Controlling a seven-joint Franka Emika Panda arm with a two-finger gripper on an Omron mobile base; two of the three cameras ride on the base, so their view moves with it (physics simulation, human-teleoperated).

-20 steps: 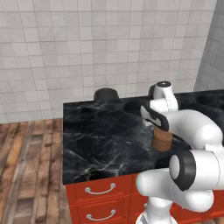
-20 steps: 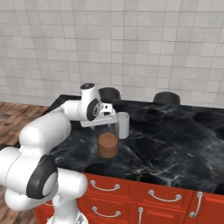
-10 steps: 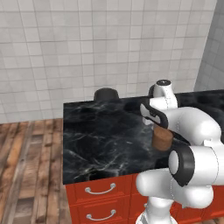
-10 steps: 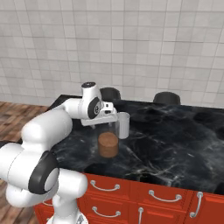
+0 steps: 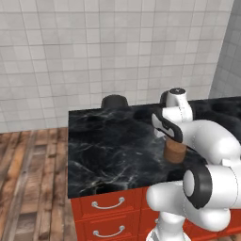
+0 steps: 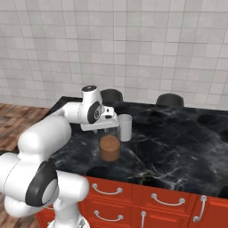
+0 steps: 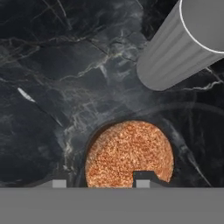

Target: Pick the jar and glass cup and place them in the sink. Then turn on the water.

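Observation:
The jar, a squat cork-brown cylinder, stands on the black marble counter. In the hand view the jar lies straight below, and a fingertip overlaps its top. My gripper is at its rim, pointing down, its jaws partly closed with the jar's clear glass wall between them. The glass cup, pale grey and upright, stands just behind and to the right of the jar, apart from it; it is also at the upper right of the hand view. In the left base view the jar peeks out below the gripper. The sink and the water are out of view.
Two dark round stools stand behind the counter by the tiled wall. Red drawers with metal handles front the counter. The counter's left edge drops to a wooden floor.
The hand has stayed almost still over the jar. The jar and the glass cup have not moved.

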